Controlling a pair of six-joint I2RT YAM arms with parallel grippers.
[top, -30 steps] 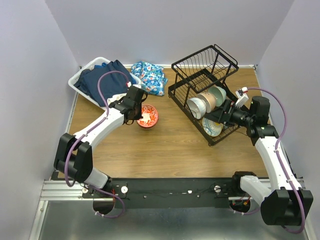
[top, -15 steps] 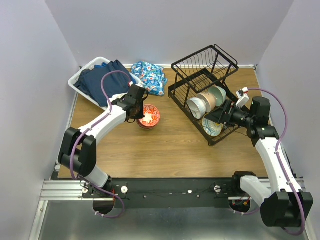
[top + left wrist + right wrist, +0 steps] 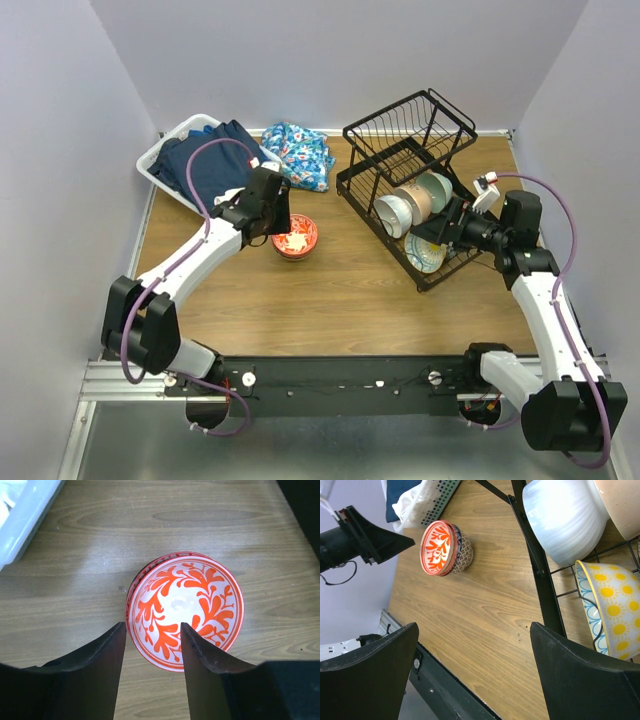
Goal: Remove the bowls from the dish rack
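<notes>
A red-orange floral bowl [image 3: 296, 236] [image 3: 186, 611] rests on the table, nested in a blue patterned bowl [image 3: 463, 550]. My left gripper [image 3: 281, 222] [image 3: 152, 626] hovers just above its near rim, open and holding nothing. The black wire dish rack [image 3: 398, 128] [image 3: 540, 570] holds a white bowl [image 3: 392, 215] [image 3: 565, 520], a tan bowl [image 3: 417, 200], a mint green bowl [image 3: 438, 187] and a yellow bowl with a teal rim [image 3: 425, 256] [image 3: 612, 610]. My right gripper [image 3: 441, 232] [image 3: 474, 627] stands wide open beside the rack's lower tier, close to the yellow bowl.
A white laundry basket [image 3: 163, 160] with dark blue clothes sits at the back left. A blue floral cloth [image 3: 298, 152] lies between it and the rack. Walls close in on the left, back and right, and a metal rail [image 3: 330, 378] runs along the near edge.
My left gripper has opened, let go of the red-orange bowl and lifted slightly off it. The right arm has stayed put.
</notes>
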